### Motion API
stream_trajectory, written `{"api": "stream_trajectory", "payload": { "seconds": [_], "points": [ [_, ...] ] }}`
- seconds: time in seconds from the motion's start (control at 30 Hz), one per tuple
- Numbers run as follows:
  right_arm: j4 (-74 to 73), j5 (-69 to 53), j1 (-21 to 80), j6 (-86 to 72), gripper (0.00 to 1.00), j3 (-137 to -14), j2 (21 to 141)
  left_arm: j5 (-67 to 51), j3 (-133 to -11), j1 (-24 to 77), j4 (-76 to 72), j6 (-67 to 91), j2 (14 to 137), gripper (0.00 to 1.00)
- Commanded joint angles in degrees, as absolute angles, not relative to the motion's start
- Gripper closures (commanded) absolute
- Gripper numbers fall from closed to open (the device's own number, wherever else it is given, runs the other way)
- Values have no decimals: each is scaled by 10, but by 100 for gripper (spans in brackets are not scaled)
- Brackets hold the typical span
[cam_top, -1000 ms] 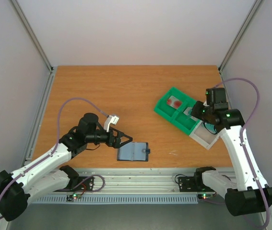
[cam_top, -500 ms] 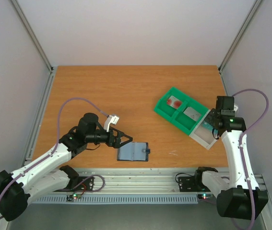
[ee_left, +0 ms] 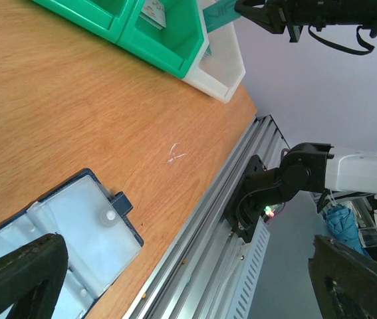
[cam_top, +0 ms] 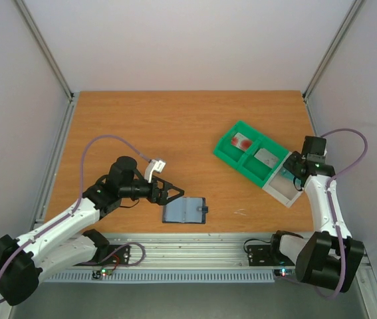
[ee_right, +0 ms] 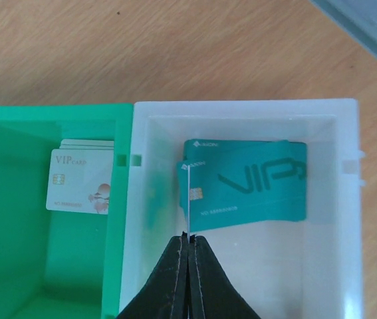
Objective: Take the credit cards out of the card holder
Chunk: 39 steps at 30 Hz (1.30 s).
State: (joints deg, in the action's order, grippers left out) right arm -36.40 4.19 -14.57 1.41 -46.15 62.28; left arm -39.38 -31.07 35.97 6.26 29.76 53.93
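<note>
The slate-blue card holder (cam_top: 184,211) lies open and flat near the table's front edge, and shows again in the left wrist view (ee_left: 55,226). My left gripper (cam_top: 169,194) hovers just left of it, open and empty (ee_left: 185,266). My right gripper (cam_top: 294,169) hangs over the white bin (cam_top: 282,189). In the right wrist view it (ee_right: 189,234) is shut on a thin credit card (ee_right: 189,196) seen edge-on. Teal credit cards (ee_right: 248,179) lie in the white bin. White cards with a red blotch (ee_right: 82,181) lie in the green compartment beside it.
The green compartmented tray (cam_top: 231,157) stands at the right with the white bin (ee_right: 348,219) joined to its near end. One tray compartment holds a red-blotched card (cam_top: 241,141), another a greyish card (cam_top: 265,157). An aluminium rail (ee_left: 208,219) runs along the front edge.
The right arm has swung right and drawn in, from over the green tray to over the white bin, its jaws staying shut. The left arm and the card holder have not moved.
</note>
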Motion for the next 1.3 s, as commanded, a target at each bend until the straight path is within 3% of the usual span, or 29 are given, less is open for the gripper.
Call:
{"api": "stream_trajectory", "payload": {
  "seconds": [0.0, 0.57, 1.0, 1.27],
  "points": [
    [-297, 9, -153, 39, 99, -451, 648, -386, -315, 359, 45, 296, 530, 0],
    [-245, -57, -183, 64, 99, -438, 692, -380, -310, 359, 32, 307, 539, 1],
    [-246, -17, -191, 79, 99, -439, 721, -374, -310, 359, 40, 306, 533, 1],
    [-247, 19, -190, 70, 94, -440, 753, -374, -310, 359, 42, 308, 533, 1]
  ]
}}
